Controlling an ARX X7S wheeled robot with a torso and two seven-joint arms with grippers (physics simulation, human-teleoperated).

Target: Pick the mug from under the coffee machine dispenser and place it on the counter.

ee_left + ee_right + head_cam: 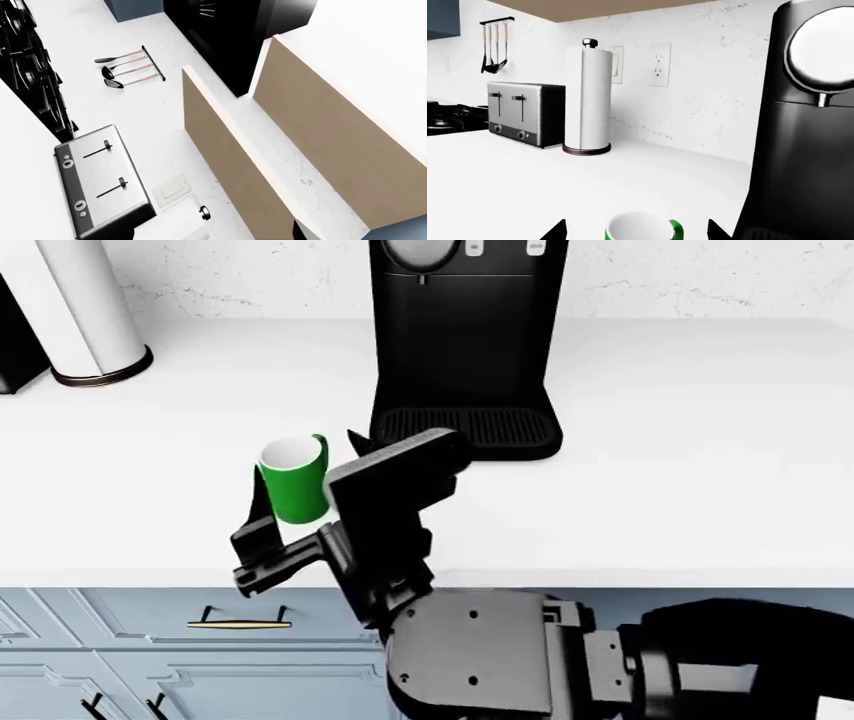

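1. We saw the green mug [295, 480] standing up on the white counter [694, 490]. It was out from under the coffee machine [465, 340], at about 8 o'clock from its black drip tray [465, 430].
2. Our right gripper [287, 525] was down by the mug, with one dark finger [260, 510] beside the mug's left side. The other finger was partly behind the arm, but the gripper was open and not holding the mug.
3. In the right wrist view, the mug's white inside [639, 229] sat between two dark fingertips [554, 231].
4. A paper towel roll [83, 310] stood at 10 o'clock from the mug, far back on the counter.
5. A silver toaster [526, 114] was near the roll.
6. We saw just the fingertips of our left gripper in its wrist view. Its camera showed the toaster and some hanging spoons [130, 67].
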